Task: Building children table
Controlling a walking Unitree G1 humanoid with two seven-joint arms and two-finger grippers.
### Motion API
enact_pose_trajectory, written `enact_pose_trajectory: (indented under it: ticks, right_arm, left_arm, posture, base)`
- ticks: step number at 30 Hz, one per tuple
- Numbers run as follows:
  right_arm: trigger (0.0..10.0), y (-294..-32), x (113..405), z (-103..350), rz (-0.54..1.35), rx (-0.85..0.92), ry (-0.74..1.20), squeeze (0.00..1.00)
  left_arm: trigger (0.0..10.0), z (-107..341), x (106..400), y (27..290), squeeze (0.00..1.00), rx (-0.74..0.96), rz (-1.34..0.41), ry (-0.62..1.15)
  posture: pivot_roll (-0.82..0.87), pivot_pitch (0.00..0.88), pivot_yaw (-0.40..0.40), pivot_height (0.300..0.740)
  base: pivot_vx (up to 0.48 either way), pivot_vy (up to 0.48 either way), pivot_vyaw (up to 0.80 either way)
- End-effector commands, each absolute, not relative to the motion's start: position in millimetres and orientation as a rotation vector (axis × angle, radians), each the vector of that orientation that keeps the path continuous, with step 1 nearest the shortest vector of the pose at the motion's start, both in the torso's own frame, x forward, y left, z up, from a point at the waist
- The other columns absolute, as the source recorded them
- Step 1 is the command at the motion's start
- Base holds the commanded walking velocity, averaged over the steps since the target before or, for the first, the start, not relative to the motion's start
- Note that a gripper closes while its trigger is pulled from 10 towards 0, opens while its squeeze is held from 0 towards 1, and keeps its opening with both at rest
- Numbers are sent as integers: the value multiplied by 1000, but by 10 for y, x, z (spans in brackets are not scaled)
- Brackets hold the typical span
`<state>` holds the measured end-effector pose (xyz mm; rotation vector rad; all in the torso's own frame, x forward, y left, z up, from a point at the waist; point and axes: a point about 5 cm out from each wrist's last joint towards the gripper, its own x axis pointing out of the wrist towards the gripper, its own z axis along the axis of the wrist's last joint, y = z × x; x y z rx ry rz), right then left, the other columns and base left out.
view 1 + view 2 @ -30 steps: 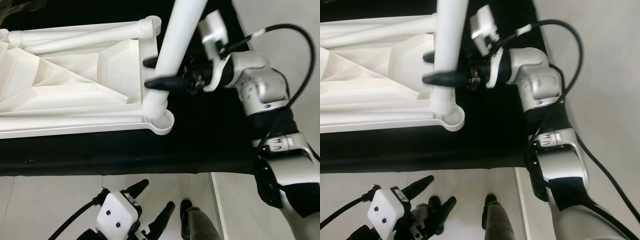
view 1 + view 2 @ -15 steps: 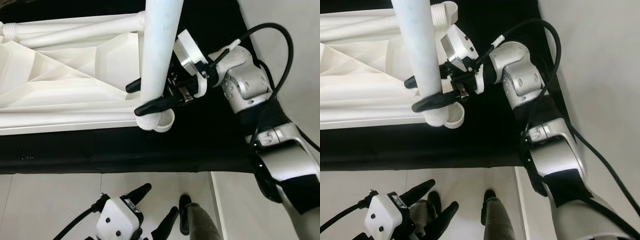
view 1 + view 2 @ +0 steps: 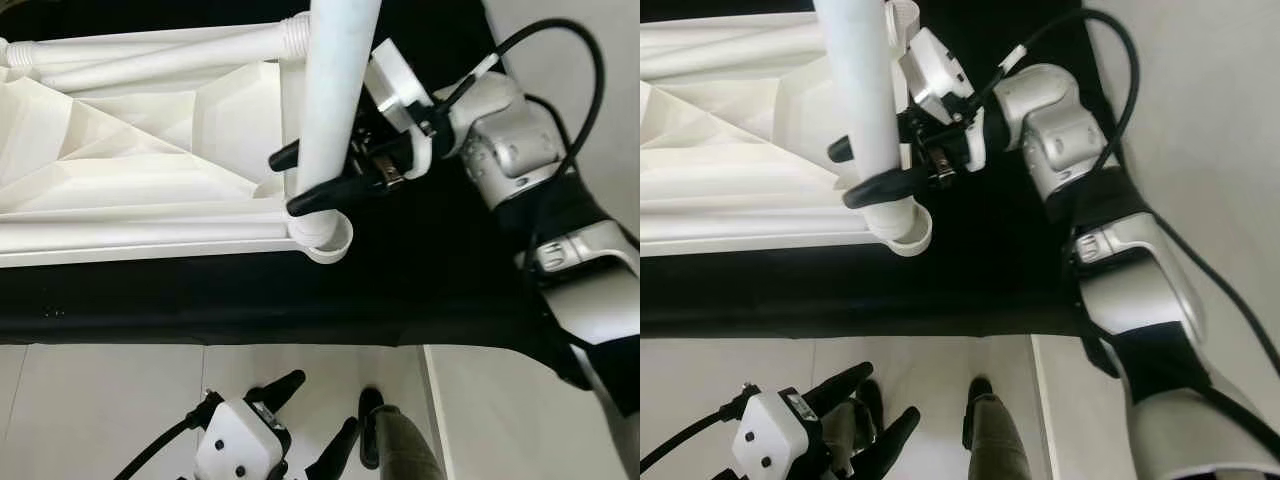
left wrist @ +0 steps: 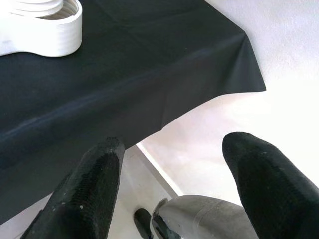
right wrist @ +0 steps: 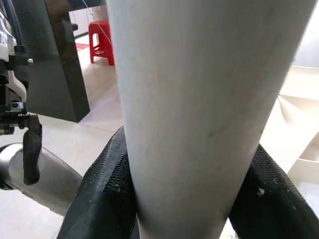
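The right claw point(image 3: 312, 178) pinches the white table leg point(image 3: 332, 100) near its lower end, which is held at the corner socket point(image 3: 328, 238) of the upturned white tabletop point(image 3: 140, 150) — this lies on a black cloth point(image 3: 420, 270). Two more legs point(image 3: 150, 62) lie along its far edge. The left claw point(image 3: 305, 425) hangs spread over the pale floor point(image 3: 100, 400). No writing is readable.

The table top point(image 3: 150, 150) is white plastic, and so is the leg point(image 3: 335, 90). The cloth point(image 3: 400, 280) under them is plain black. The floor point(image 3: 100, 400) is pale grey. A small stool point(image 5: 102, 41) is red.
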<state>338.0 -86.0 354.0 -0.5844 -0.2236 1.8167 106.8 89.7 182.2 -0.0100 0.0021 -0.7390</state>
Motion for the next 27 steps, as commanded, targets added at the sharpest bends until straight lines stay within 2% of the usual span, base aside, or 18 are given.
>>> enact_pose_trajectory:
  ticks: [1,27]
  right_arm:
    - [10000,-835,3378,3434,1846,-600,-153,0]
    - [10000,-946,3370,3322,1887,-575,-61,0]
  left_arm:
    - [10000,1803,1039,895,0,-11,-739,25]
    - [10000,1801,1046,901,0,-2,-737,27]
  posture:
    - [92,470,-11,740]
    - [90,453,-4,740]
  base:
    - [0,0,0]
    - [0,0,0]
